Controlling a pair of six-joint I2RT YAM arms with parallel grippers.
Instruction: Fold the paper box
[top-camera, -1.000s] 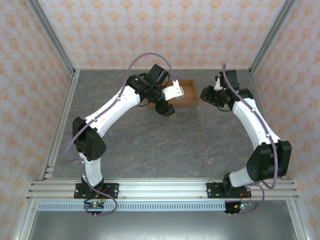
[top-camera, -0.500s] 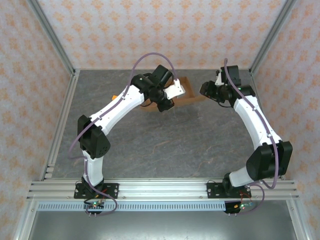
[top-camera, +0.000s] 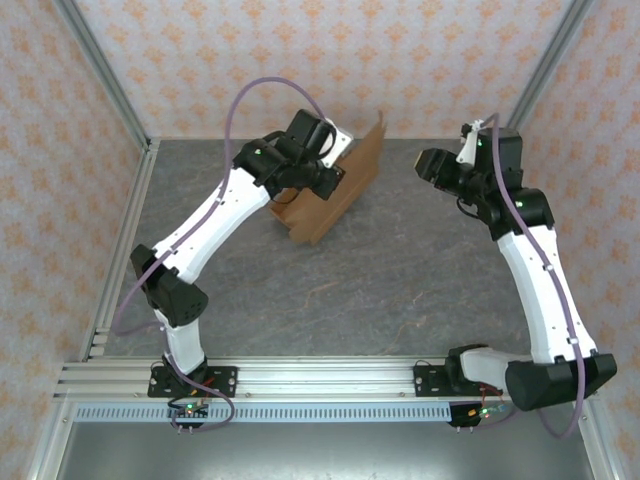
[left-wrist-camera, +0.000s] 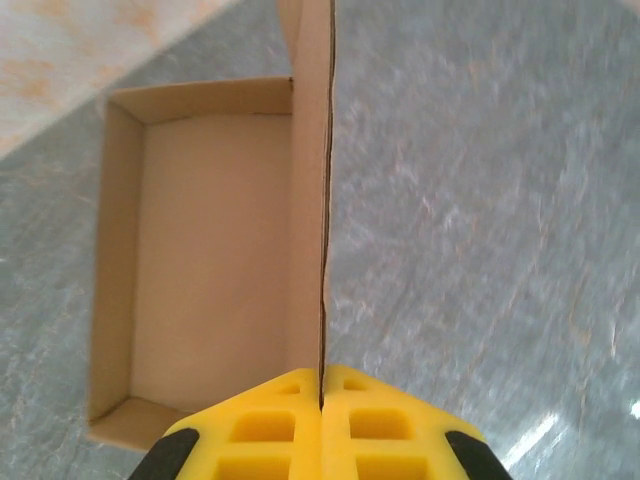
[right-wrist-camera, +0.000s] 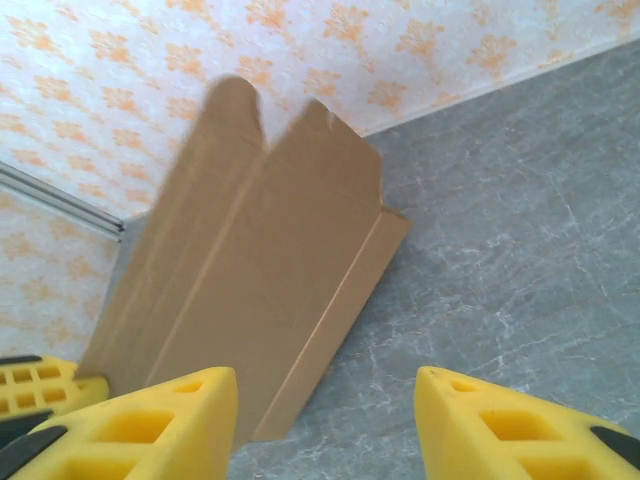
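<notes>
Forward: left arm (top-camera: 215, 215) outstretched, pinching paper box (top-camera: 350, 185).

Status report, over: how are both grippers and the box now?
Left gripper shut on a thin panel of the box. Right gripper open, empty, facing the box. Box open, held tilted. Nothing between them.

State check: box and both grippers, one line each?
paper box: tray open, side walls up, tipped up, one panel pinched at its edge.
left gripper: shut on the paper box's panel edge.
right gripper: open, empty, apart from the box.
</notes>
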